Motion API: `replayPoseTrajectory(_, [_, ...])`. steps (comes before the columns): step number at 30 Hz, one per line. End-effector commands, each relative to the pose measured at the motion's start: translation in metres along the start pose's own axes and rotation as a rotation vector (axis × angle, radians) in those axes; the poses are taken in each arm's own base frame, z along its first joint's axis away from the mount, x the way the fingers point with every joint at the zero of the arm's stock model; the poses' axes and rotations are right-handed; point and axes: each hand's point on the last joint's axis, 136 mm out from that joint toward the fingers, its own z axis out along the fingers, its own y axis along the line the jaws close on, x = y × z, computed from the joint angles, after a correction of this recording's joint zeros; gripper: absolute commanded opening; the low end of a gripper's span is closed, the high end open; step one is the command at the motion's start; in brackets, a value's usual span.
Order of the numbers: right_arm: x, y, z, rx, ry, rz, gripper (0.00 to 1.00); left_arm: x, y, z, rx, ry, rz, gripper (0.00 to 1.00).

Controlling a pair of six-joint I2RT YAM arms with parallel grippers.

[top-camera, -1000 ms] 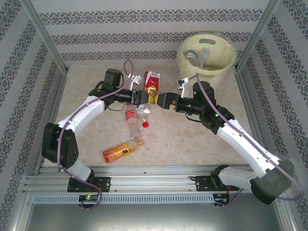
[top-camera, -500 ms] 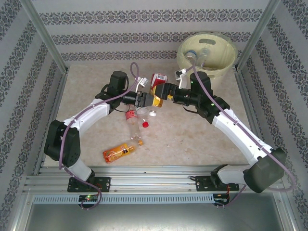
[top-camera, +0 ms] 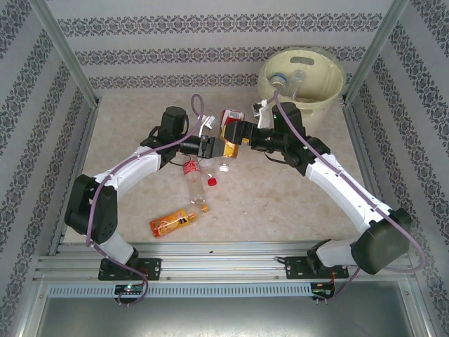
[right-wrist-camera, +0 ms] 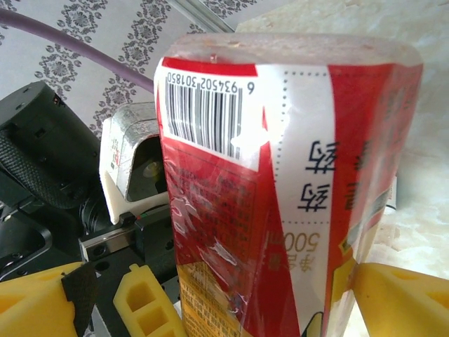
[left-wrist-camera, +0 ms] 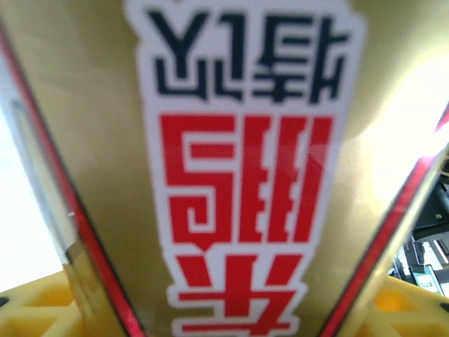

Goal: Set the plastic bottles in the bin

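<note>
A plastic bottle (top-camera: 230, 125) with a red and gold label hangs above the middle of the table between both arms. My left gripper (top-camera: 215, 146) is shut on it; its label (left-wrist-camera: 242, 168) sits close up, with yellow fingertips (left-wrist-camera: 35, 312) at the lower corners. My right gripper (top-camera: 237, 135) stands open around the same bottle (right-wrist-camera: 280, 175). One yellow finger (right-wrist-camera: 144, 305) is a little off its side and the other touches it. The white bin (top-camera: 330, 98) with a pale liner stands at the back right, with bottles (top-camera: 284, 78) inside.
On the table lie a clear bottle with a red label (top-camera: 191, 173) and an orange bottle (top-camera: 172, 222). Another clear bottle with a red cap (top-camera: 211, 181) lies near them. Metal frame posts and patterned walls enclose the table.
My right gripper has moved a little toward the back, its fingers now on either side of the held bottle and narrowing slightly. My left gripper and the bottle have shifted a little to the right.
</note>
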Motion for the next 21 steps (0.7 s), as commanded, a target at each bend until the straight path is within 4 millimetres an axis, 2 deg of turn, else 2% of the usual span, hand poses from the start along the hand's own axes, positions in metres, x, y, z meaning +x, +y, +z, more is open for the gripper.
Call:
replayPoseTrajectory(1, [-0.015, 0.006, 0.002, -0.011, -0.04, -0.05, 0.92, 0.007, -0.043, 0.006, 0.12, 0.041, 0.124, 0.6])
replayPoseTrajectory(7, [-0.015, -0.013, 0.001, 0.088, -0.056, -0.052, 0.94, 0.007, -0.041, 0.006, 0.114, 0.039, 0.122, 0.6])
replayPoseTrajectory(13, [-0.016, -0.013, 0.001, 0.09, -0.056, -0.058, 0.98, 0.006, -0.041, 0.007, 0.11, 0.038, 0.125, 0.6])
replayPoseTrajectory(16, [-0.016, -0.01, 0.002, 0.07, -0.053, -0.057, 0.9, 0.007, -0.04, 0.006, 0.108, 0.037, 0.124, 0.6])
replayPoseTrajectory(21, [-0.015, -0.001, 0.002, 0.02, -0.047, -0.057, 0.72, 0.007, -0.038, 0.007, 0.097, 0.035, 0.123, 0.61])
